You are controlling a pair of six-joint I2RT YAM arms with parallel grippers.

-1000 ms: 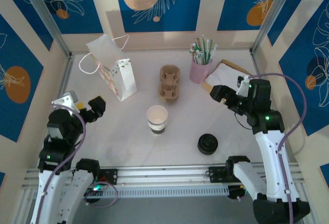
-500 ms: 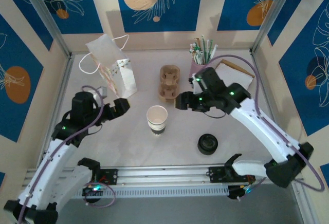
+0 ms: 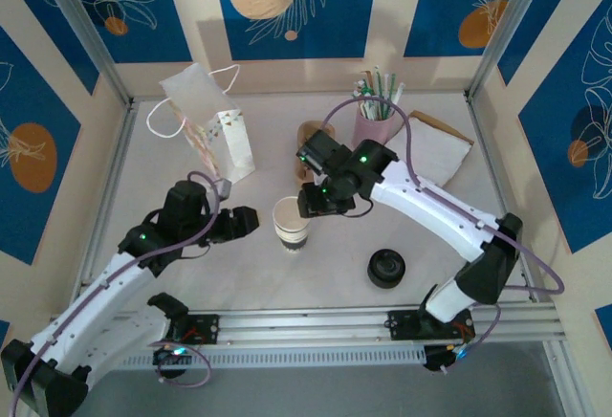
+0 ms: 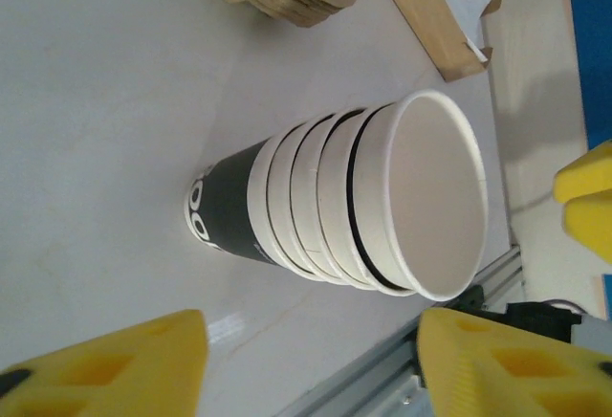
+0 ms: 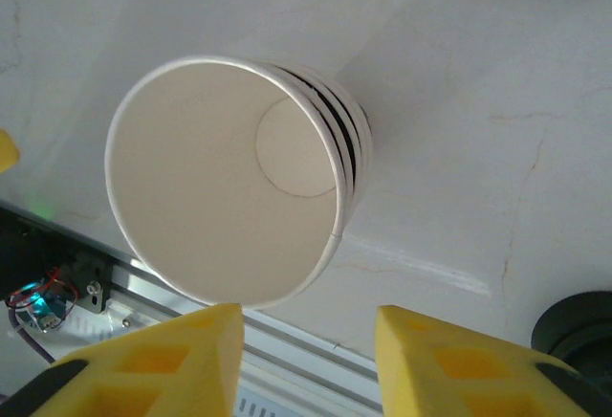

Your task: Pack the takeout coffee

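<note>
Left gripper: jaws apart, level with cup, just left of it, no contact. Left wrist view: yellow fingers flank nested white stack, dark band on outermost cup.

Right gripper: jaws apart, just right of cup rim, tips short of it.

Cup upright mid-table between both grippers, mouth open. Black lid flat on table, near-right of cup, apart.

Further back: carrier, pink straw cup, white bag at back left.
</note>
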